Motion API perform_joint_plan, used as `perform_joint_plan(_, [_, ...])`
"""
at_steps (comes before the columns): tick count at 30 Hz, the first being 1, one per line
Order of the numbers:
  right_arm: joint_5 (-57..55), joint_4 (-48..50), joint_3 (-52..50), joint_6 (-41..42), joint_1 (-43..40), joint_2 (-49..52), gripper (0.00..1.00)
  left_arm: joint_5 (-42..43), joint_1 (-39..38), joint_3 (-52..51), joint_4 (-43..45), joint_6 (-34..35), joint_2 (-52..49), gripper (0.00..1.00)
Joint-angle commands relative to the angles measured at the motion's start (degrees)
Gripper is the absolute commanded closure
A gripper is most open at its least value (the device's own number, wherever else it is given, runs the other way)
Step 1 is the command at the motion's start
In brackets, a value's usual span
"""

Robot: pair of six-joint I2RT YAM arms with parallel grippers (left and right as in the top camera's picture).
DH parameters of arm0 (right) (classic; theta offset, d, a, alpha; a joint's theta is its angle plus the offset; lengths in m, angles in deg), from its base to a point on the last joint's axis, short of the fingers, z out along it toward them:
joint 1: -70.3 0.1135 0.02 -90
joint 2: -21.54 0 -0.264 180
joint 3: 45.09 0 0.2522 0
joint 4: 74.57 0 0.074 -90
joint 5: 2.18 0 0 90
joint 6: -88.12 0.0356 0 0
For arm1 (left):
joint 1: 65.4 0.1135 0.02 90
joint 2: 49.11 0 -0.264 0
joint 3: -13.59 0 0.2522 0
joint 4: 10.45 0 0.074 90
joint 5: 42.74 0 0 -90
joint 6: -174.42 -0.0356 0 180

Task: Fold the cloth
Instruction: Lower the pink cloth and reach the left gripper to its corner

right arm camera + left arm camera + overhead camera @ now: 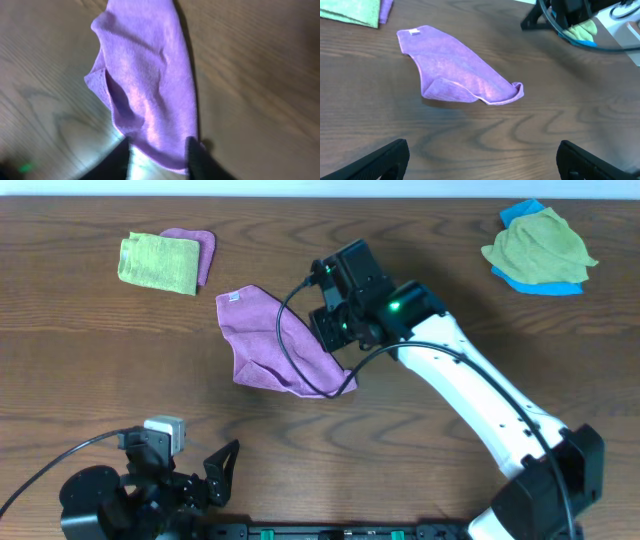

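Cloth (280, 345), lilac and fuzzy, is seen near the middle of the wooden table (120, 370), bunched and partly doubled over. No neat fold is made yet, so most of the job is judged left. One end is below the fingers of the right gripper (159, 150); it is not pinched. The left gripper (482, 162) is held wide and empty, well apart. A folded green cloth (158, 262) and a rumpled green cloth (540, 248) are kept at the far corners. Little of the room is shown.

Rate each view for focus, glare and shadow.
Overhead: sharp, evenly lit, the cloth crisp on the table. Left wrist: cloth in focus, the left gripper dark and soft at the bottom corners. Right wrist: soft throughout, wood grain smeared, bright glare on the table by the blurred right gripper, dark shadow along the cloth's right edge.
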Motion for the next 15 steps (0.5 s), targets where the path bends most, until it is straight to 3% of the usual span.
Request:
perform_joint_plan(1, [1.0,0.4,-0.2,-0.1,0.2,-0.3,0.79,-1.4,0.1,-3.4,0.9,-0.3,-0.9,0.04])
perform_joint_plan(4, [1.0,0.2,-0.2,-0.2,0.2,-0.3,0.98,-1.1,0.1,-7.2,4.0,1.8,-3.0,0.0])
perform_joint_plan(5, [1.0,0.1,-0.2,-0.2,0.2,-0.3,0.98,-0.7,0.1,-8.3,5.2,2.3,-3.9,0.0])
perform_joint_plan(9, [-0.3,-0.2,-0.2,-1.2,-0.2,-0.3,0.98,2.3,0.1,-11.8,11.4,2.5,-9.2,0.17])
perform_joint_plan(12, [-1.9,-1.3,-0.2,-1.3,-1.7,-0.3,0.98,2.4,0.1,-12.2,15.7,2.6,-15.3,0.38])
perform_joint_plan(13, [-1.9,-1.7,-0.2,-1.8,-2.4,-0.3,0.98,3.3,0.1,-12.2,17.3,2.7,-17.4,0.6])
perform_joint_plan(14, [-1.9,-2.1,-0.2,-2.1,-3.2,-0.3,0.98,4.6,0.0,-12.2,19.0,2.9,-19.6,0.74])
perform_joint_plan(15, [-2.2,-2.4,-0.2,-2.1,-4.1,-0.4,0.98,5.9,-0.2,-12.2,20.7,3.4,-22.0,0.79])
